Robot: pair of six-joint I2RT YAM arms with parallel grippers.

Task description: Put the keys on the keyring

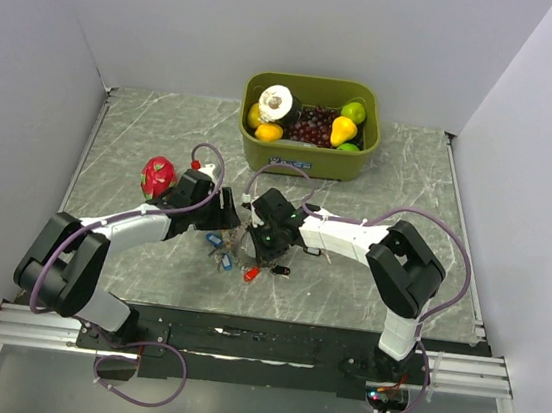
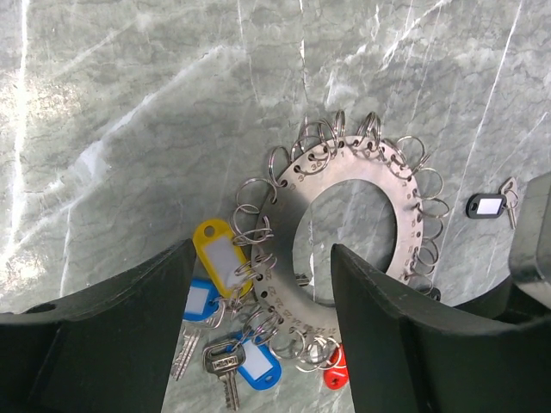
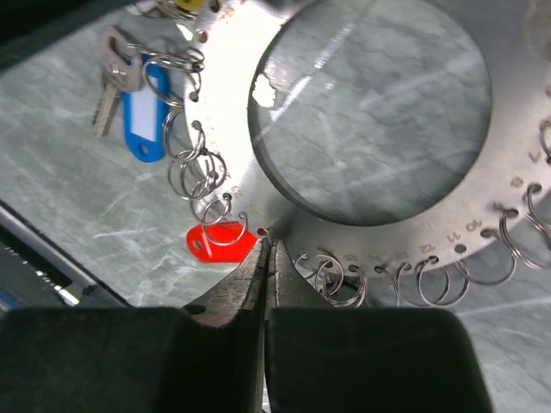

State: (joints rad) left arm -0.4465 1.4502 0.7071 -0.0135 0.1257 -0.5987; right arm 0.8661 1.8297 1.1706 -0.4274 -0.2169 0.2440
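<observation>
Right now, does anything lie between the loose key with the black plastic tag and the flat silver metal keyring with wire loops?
Nothing visible does. In the left wrist view, the black-tagged key lies on the marble table beside the outer loops of the keyring, apart from them, with only bare surface between.

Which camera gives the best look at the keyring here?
Left wrist: nearly the whole keyring shows, seen flat on the table. Right wrist gives a sharp close-up but crops its top and right edges. Top external shows it tiny and largely hidden.

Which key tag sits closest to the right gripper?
The red tag, just beside the right gripper at the keyring rim; the blue tag lies farther off.
</observation>
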